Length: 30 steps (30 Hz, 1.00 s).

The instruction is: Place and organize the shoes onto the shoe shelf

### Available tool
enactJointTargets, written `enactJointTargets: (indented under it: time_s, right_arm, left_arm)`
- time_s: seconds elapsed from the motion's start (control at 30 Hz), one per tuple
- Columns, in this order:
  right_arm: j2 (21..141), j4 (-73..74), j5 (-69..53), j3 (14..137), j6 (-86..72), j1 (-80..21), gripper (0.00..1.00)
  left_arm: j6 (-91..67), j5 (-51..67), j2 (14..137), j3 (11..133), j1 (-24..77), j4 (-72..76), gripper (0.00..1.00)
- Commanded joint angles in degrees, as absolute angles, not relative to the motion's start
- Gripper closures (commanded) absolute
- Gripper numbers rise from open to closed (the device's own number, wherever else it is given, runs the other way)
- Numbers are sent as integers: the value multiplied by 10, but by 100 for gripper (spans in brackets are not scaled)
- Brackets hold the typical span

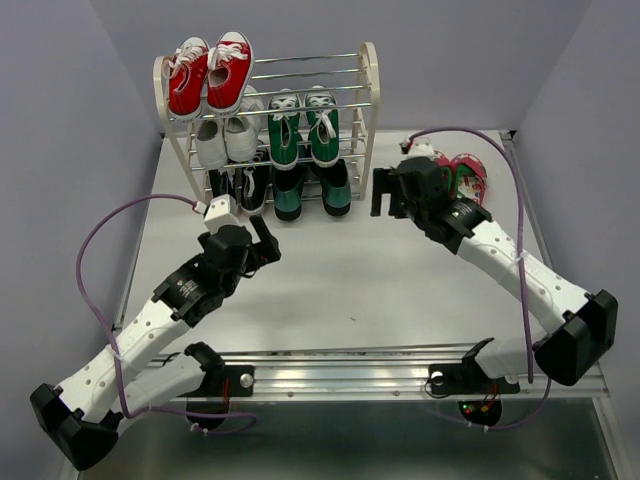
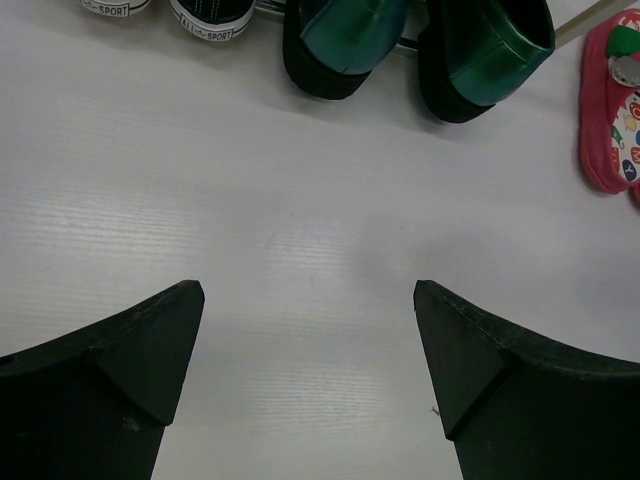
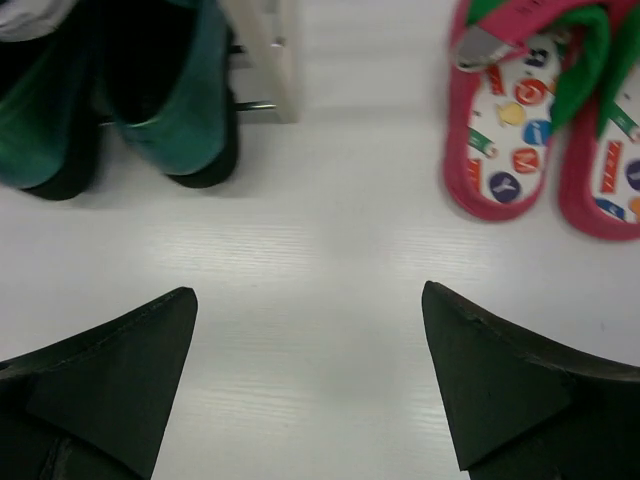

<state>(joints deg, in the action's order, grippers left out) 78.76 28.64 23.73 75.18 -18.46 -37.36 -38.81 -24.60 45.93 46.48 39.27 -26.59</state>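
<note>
Seen from above, the left arm [image 1: 160, 300] rises from its base at 7 o'clock and stretches toward 1 o'clock. The left gripper [image 1: 264, 238] sits high, its jaws spread wide apart. The right arm [image 1: 510, 265] runs from its base at 4 o'clock toward 10 o'clock. The right gripper [image 1: 384, 192] also has its jaws spread wide, pointing to 9 o'clock.

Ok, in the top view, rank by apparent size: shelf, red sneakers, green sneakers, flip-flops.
Shelf.
Red sneakers, slightly bigger, though nearer the camera.
Green sneakers.
Flip-flops: partly hidden behind the right arm, so unsure.
</note>
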Motion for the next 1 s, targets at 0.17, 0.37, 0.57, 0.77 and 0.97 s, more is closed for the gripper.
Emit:
enactJointTargets:
  time_s: [0.17,0.37,0.57,0.77,0.97]
  right_arm:
    - [802,274,209,654,-236,-213,0]
    - [870,257,192,660,-246,-148,0]
    - [913,222,176,671,-228,-114,0]
    - [968,183,161,737,-192,-78,0]
    - [1054,179,185,837,-154,-73,13]
  left_arm:
    - [-389,-260,459,474,393,-270,1]
    - [-402,-245,467,457,392,-263,1]
    - [-398,-208,479,442,393,-236,1]
    - [-395,-200,511,452,393,-224,1]
    - [-396,-200,514,450,393,-222,1]
